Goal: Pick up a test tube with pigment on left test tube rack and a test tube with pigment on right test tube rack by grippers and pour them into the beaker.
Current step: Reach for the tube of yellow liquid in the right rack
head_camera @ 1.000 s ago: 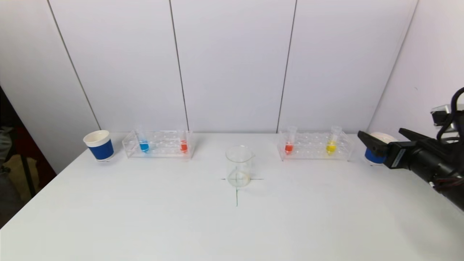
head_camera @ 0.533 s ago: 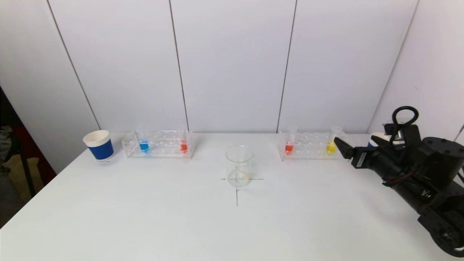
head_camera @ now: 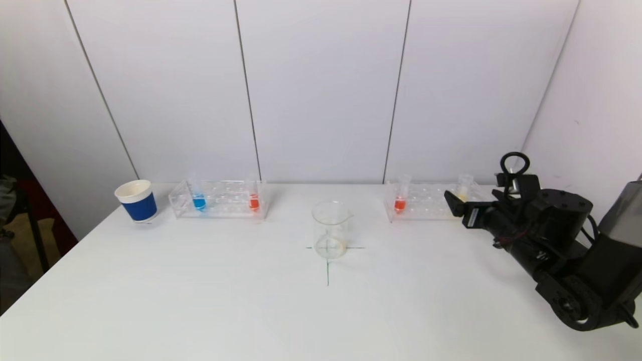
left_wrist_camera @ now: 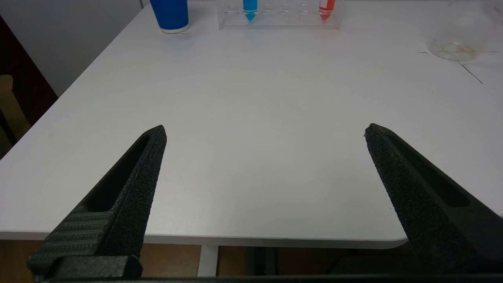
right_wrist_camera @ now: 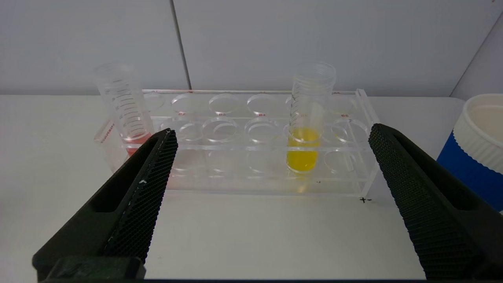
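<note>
Right gripper [head_camera: 454, 203]: from the head cam I've got it low over the table, right in front of the right rack [head_camera: 426, 203], nose pointed at the yellow tube [head_camera: 462, 184] so I can come in level on it. Nothing in it.
Beaker [head_camera: 330, 228]: sits mid-table on the cross mark, between both racks, so either arm can reach it to pour.
Left rack [head_camera: 220, 199]: blue tube [head_camera: 198, 198] and red tube [head_camera: 254, 198] standing upright, untouched.
Left gripper [left_wrist_camera: 265, 131]: left wrist cam shows fingers spread wide and empty, hanging back at the near table edge, well apart from its rack [left_wrist_camera: 279, 15]. Parked, I reckon, till the right side is sorted.
Right gripper [right_wrist_camera: 271, 135]: right wrist cam shows fingers wide apart, nothing between them.
Yellow tube [right_wrist_camera: 308, 118]: upright in the rack [right_wrist_camera: 255, 157], sitting off toward one finger rather than centred, so I'd nudge sideways before closing.
Other tube [right_wrist_camera: 125, 110]: reddish one at the far end, leaning a bit.
Cup [right_wrist_camera: 477, 137]: close by the rack end, worth minding.
</note>
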Robot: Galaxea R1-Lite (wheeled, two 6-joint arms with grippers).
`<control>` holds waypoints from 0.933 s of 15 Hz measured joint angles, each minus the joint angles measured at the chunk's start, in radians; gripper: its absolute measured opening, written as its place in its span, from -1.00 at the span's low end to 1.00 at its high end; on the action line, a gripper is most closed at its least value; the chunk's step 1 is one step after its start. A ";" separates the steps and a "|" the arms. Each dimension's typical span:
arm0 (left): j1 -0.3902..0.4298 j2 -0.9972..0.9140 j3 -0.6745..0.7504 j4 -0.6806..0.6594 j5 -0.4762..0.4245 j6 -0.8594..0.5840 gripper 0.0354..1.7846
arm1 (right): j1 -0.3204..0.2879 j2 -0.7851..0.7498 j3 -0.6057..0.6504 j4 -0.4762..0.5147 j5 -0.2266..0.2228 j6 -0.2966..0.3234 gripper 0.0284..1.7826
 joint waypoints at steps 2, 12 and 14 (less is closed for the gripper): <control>0.000 0.000 0.000 0.000 0.000 0.000 0.98 | -0.001 0.020 -0.024 0.000 -0.017 0.000 0.99; 0.000 0.000 0.000 0.000 0.000 0.000 0.98 | -0.049 0.080 -0.118 0.000 -0.013 0.002 0.99; 0.000 0.000 0.000 0.000 -0.001 0.000 0.98 | -0.060 0.094 -0.135 0.000 -0.011 0.002 0.99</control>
